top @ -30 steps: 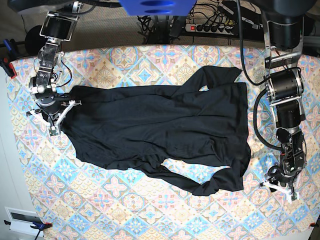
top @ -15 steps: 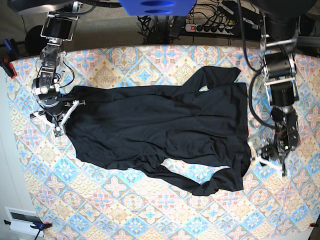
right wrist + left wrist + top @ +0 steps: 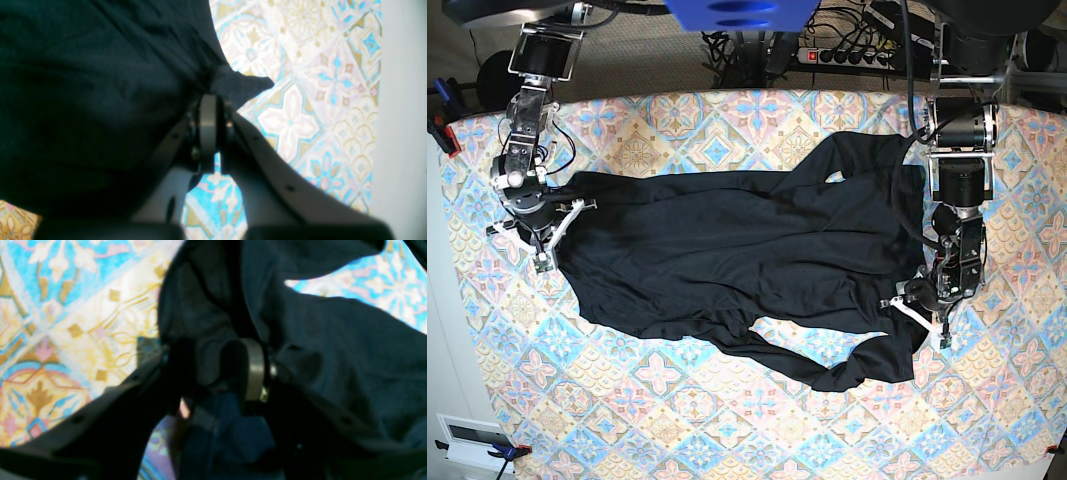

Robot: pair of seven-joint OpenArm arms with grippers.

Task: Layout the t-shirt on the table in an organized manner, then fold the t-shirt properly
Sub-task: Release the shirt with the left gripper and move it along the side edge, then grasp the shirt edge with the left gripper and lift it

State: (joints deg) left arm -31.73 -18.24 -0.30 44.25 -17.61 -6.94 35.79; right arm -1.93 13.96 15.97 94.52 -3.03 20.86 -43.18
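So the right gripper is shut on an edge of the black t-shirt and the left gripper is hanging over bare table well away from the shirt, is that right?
Not quite. The right gripper is indeed shut on an edge of the t-shirt, but the left gripper is not over bare table: the left wrist view shows its jaws apart with black fabric lying between them, at the shirt's edge.

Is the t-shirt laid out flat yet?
No. The t-shirt is spread but rumpled, its lower edge bunched and folded over on the table.
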